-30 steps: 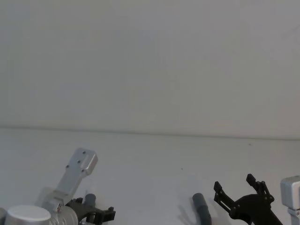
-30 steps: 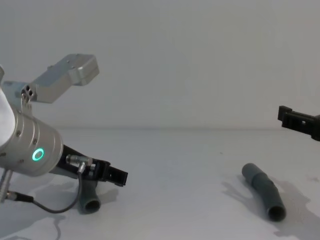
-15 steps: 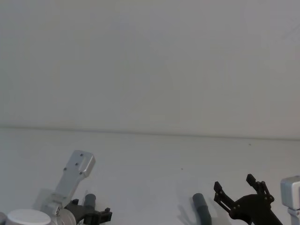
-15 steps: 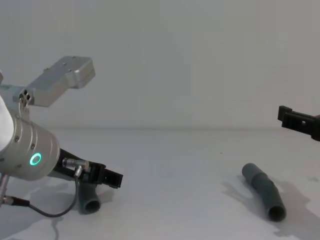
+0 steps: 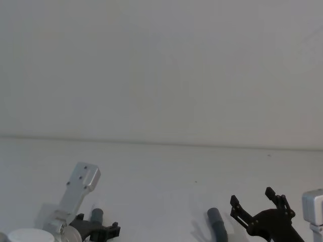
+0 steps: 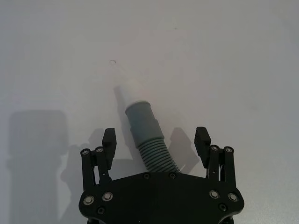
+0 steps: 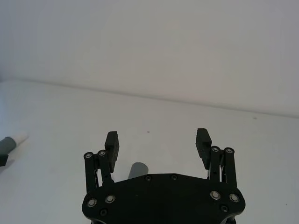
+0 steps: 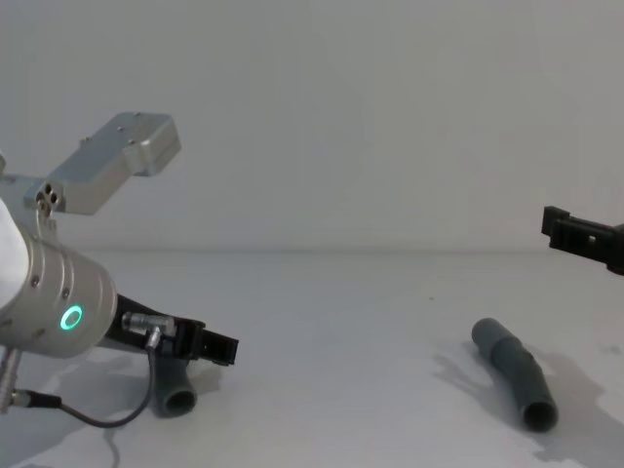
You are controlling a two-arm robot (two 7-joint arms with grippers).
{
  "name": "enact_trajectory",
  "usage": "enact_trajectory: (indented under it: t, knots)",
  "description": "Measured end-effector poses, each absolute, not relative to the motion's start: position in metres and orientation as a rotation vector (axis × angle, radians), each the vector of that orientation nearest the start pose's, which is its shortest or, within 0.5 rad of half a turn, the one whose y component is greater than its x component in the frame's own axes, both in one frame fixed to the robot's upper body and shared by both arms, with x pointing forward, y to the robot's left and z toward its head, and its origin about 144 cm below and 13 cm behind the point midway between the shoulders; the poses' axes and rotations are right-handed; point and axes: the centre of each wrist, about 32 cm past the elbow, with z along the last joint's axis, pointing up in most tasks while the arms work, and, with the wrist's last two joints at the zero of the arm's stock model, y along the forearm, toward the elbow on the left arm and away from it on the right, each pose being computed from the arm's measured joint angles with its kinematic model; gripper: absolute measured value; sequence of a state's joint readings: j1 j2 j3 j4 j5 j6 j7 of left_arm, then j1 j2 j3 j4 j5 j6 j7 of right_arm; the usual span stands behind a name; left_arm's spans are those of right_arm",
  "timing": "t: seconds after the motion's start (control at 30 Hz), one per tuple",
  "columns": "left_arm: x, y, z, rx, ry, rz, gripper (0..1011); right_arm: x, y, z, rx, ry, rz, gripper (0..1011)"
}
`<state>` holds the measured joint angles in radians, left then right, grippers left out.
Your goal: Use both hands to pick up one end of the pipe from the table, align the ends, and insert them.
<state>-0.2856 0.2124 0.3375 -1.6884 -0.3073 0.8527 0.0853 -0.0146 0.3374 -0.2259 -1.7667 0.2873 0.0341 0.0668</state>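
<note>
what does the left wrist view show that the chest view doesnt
Left wrist view: the white tip and ribs on the left pipe piece, lying between the open fingers of the left gripper. Chest view: the second grey pipe piece lying to the right, the right gripper raised at the right edge, and the left piece's open end. Both: the left gripper low over the left pipe piece on the white table.

White-tipped ribbed hose (image 6: 145,136) and grey tube (image 8: 514,373) lie apart.
</note>
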Motion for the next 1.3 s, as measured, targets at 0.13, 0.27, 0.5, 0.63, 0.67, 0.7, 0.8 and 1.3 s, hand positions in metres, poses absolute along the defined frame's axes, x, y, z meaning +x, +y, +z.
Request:
enact_trajectory:
  t: [0.13, 0.27, 0.5, 0.63, 0.67, 0.7, 0.8, 1.3]
  knots:
    - [0.5052, 0.1766, 1.2502, 0.476, 0.316, 1.252, 1001, 0.4433, -0.2371, 1.1887, 0.026, -0.075, -1.229, 1002]
    - [0.5052, 0.1764, 1.2472, 0.463, 0.327, 1.256, 1002, 0.4433, -0.2371, 1.1887, 0.026, -0.075, -1.229, 1002]
    - [0.5055, 0.1763, 1.2445, 0.451, 0.341, 1.259, 1002, 0.4433, -0.2371, 1.1887, 0.026, -0.075, -1.229, 1002]
    - [0.5058, 0.1763, 1.2438, 0.448, 0.346, 1.26, 1001, 0.4433, -0.2371, 1.1887, 0.026, -0.075, -1.229, 1002]
    - [0.5058, 0.1763, 1.2436, 0.448, 0.346, 1.26, 999, 0.4433, -0.2371, 1.1887, 0.026, -0.075, -1.229, 1002]
    - [0.5059, 0.1763, 1.2433, 0.447, 0.348, 1.26, 979, 0.4433, -0.2371, 1.1887, 0.026, -0.075, -1.229, 1002]
    - [0.5059, 0.1763, 1.243, 0.446, 0.349, 1.261, 917, 0.4433, -0.2371, 1.1887, 0.026, -0.075, -1.229, 1002]
    - [0.5062, 0.1761, 1.242, 0.442, 0.355, 1.261, 484, 0.4433, -0.2371, 1.1887, 0.026, -0.075, -1.229, 1002]
